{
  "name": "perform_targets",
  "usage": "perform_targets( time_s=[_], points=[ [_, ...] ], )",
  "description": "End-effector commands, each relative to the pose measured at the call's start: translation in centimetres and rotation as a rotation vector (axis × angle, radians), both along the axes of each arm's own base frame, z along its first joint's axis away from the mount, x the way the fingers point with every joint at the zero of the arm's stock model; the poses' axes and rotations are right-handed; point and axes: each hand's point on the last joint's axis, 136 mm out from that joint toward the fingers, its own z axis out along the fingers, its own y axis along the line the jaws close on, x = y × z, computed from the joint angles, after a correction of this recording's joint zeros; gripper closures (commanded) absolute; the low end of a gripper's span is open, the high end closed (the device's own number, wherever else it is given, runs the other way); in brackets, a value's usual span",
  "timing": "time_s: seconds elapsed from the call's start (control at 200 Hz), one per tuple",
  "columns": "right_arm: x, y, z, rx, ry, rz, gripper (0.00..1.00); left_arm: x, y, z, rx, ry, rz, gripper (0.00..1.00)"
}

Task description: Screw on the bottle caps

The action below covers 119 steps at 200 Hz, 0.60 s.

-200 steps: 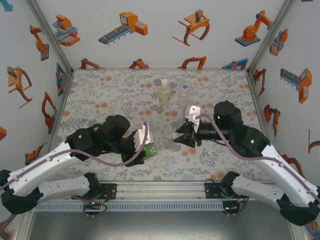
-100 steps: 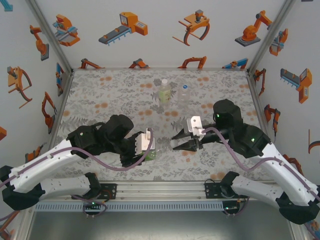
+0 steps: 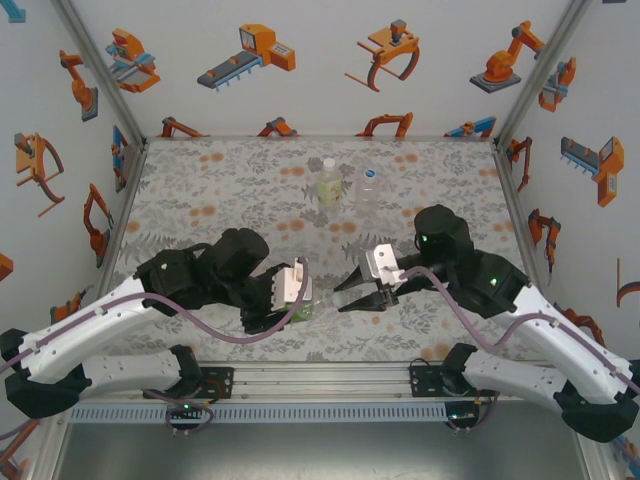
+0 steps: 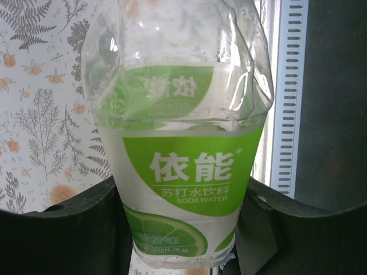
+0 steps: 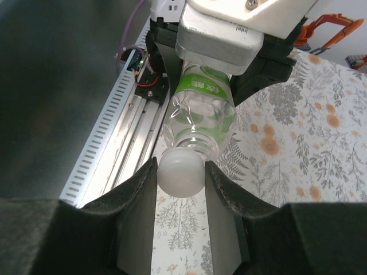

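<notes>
The clear plastic bottle with the bright green label (image 4: 183,172) bears white lettering on green. Below that runs a whitish band with green print, and a lime-slice picture sits at its 6 o'clock end. The small round white plastic cap (image 5: 181,171) is plain milky white. The left tool (image 3: 293,306) and the right tool (image 3: 349,298) are matte black. The arms (image 3: 560,350) are white with black joints and purple cables (image 3: 235,338).

The table (image 3: 220,190) wears a pale grey cloth printed with grey ferns and orange blossoms. Toward 12 o'clock on it, a clear bottle with a pale yellow-green label (image 3: 328,184) has a white top, and a clear unlabelled bottle (image 3: 368,188) has a blue top. The white walls (image 3: 320,90) show orange, grey and blue robot drawings.
</notes>
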Motion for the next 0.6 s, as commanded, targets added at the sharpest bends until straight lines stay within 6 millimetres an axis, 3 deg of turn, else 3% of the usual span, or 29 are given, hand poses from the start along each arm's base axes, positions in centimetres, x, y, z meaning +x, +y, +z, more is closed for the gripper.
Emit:
perform_targets(
  time_s=[0.0,0.436,0.591],
  points=[
    [0.2,0.6,0.4,0.036,-0.044,-0.012,1.0,-0.5,-1.0,2.3,-0.089,-0.022,-0.052,1.0],
    [2.2,0.8,1.1,0.074,-0.149,-0.159,1.0,-0.9,-1.5,2.3,-0.091,-0.015,-0.088,1.0],
    [1.7,0.7,1.3,0.08,-0.143,-0.136,1.0,-0.9,-1.6,2.6,-0.101,-0.023,-0.092,1.0]
  ],
)
